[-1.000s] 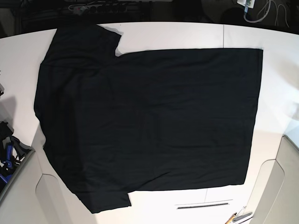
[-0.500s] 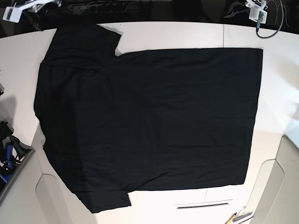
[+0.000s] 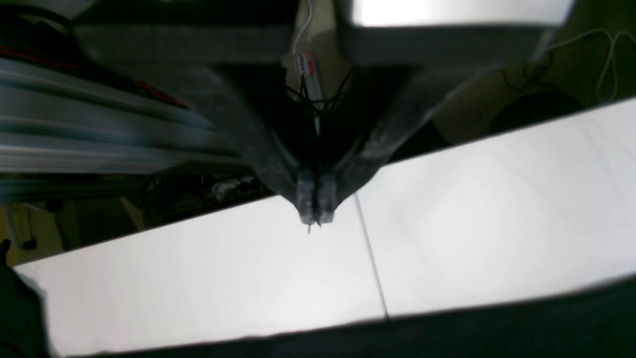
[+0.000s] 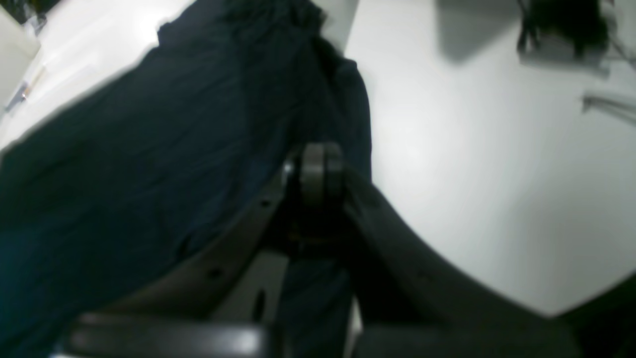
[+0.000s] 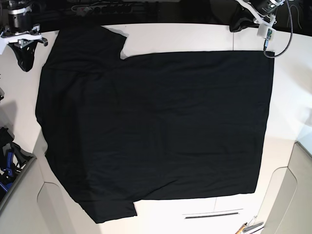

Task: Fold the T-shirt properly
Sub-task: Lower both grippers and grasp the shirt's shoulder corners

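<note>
The T-shirt (image 5: pixel 156 131) lies spread flat on the white table (image 5: pixel 185 36), its plain black side up, covering most of the tabletop. In the base view its straight hem runs down the right side, and the two short sleeves jut out at the upper left and lower left. The cloth is matte and soft, with only shallow ripples across the body; no print shows anywhere on it. In the right wrist view the fabric (image 4: pixel 149 149) looks dark navy-black, gently creased, with a bunched edge near the sleeve.

The table is smooth and glossy white, built from panels: a thin seam (image 3: pixel 370 258) crosses it in the left wrist view, and the shirt's edge (image 3: pixel 447 333) fills the bottom of that picture. The table's corners are rounded, and pale grey surfaces sit below it at the lower left and lower right of the base view. Beyond the far edge the room is dark, with cables and a power strip (image 5: pixel 107 7) in shadow.

The left gripper (image 3: pixel 314 211) hangs over bare table near the far edge, its dark tapered fingers pressed tip to tip, holding nothing. The right gripper (image 4: pixel 320 171) hovers at the sleeve end of the shirt, its jaws also together and empty; its picture is blurred.
</note>
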### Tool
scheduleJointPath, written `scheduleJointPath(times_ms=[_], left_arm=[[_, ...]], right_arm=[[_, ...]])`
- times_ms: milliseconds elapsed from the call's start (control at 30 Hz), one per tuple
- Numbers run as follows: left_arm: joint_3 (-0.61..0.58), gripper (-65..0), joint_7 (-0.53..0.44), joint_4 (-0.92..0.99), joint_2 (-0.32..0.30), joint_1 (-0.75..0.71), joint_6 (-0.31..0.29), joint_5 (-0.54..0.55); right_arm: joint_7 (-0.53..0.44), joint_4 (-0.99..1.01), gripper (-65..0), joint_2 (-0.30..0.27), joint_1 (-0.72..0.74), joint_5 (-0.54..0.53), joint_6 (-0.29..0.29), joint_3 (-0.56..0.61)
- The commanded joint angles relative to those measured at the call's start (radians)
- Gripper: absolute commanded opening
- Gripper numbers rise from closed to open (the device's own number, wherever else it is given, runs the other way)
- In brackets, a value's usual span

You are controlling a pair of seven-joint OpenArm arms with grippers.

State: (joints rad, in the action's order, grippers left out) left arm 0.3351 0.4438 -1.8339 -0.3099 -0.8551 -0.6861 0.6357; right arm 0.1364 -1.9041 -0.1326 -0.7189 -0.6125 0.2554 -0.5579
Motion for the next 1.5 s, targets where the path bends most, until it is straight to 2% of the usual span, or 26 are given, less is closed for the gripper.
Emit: scheduleJointPath(times_ms=[0,100,133,200,233,300,400,467,533,600,700,800,867,933,967,1067,1233,1467], left_arm=[[0.006,-65.0,-0.016,-0.013,-0.006,-0.009,-0.012,0.012],[0.006,-65.0,-0.016,-0.013,-0.006,-0.009,-0.012,0.019],[0.006,-65.0,-0.016,-0.013,-0.006,-0.006,-0.012,0.019],[0.006,-65.0,-0.012,-0.013,-0.006,0.002,-0.012,0.019],[0.006,-65.0,0.000,-0.013,-0.006,0.008,-0.012,0.019],[0.006,-65.0,0.033,-0.013,-0.006,0.024,-0.012,0.019],[0.006,-64.9,0.073,-0.013,-0.006,0.050,-0.012,0.019],[0.006,-55.0,0.081,-0.013,-0.007,0.063,-0.012,0.019],[0.006,-45.2,0.081,-0.013,-0.006,0.072,-0.012,0.019],[0.006,-40.2,0.081,-0.013,-0.006,0.077,-0.012,0.020],[0.006,-40.0,0.081,-0.013,-0.006,0.083,-0.012,0.036],[0.023,-40.0,0.081,-0.014,-0.006,0.090,-0.012,0.054],[0.056,-40.0,0.080,-0.014,-0.006,0.090,-0.012,0.068],[0.108,-39.4,0.081,-0.014,-0.006,0.090,-0.012,0.089],[0.137,-38.8,0.081,-0.014,-0.006,0.090,-0.012,0.099],[0.225,-35.3,0.081,-0.013,-0.006,0.093,-0.012,0.129],[0.339,-35.0,0.124,-0.007,-0.006,0.151,-0.003,0.146],[0.376,-35.0,0.137,0.135,-0.006,0.265,0.017,0.145]], right_arm=[[-0.018,-0.013,-65.0,-0.008,0.003,0.015,-0.006,-0.007],[0.034,-0.004,-65.0,0.001,0.047,0.076,-0.055,-0.007],[0.054,0.005,-61.9,0.004,0.068,0.095,-0.070,-0.007],[0.063,0.045,-46.6,0.009,0.113,0.117,-0.080,-0.007],[0.063,0.072,-41.3,0.008,0.135,0.120,-0.081,-0.008],[0.063,0.137,-36.7,0.008,0.180,0.129,-0.082,-0.007],[0.068,0.247,-36.7,0.008,0.249,0.135,-0.075,-0.007],[0.098,0.318,-36.7,0.008,0.291,0.127,-0.050,-0.007],[0.151,0.382,-36.7,0.004,0.326,0.076,0.003,-0.007],[0.213,0.435,-36.7,0.000,0.353,0.014,0.054,-0.007],[0.288,0.474,-36.8,0.000,0.378,-0.043,0.114,-0.007],[0.318,0.476,-38.0,0.000,0.377,-0.082,0.172,-0.007],[0.321,0.476,-47.5,0.000,0.377,-0.084,0.172,-0.007],[0.321,0.476,-61.7,0.000,0.377,-0.084,0.172,-0.007],[0.321,0.476,-65.0,0.000,0.377,-0.084,0.172,-0.007],[0.321,0.476,-65.0,0.000,0.377,-0.085,0.172,-0.007],[0.320,0.476,-65.0,0.000,0.378,-0.110,0.172,-0.007],[0.320,0.476,-65.0,0.000,0.378,-0.113,0.172,-0.007]])
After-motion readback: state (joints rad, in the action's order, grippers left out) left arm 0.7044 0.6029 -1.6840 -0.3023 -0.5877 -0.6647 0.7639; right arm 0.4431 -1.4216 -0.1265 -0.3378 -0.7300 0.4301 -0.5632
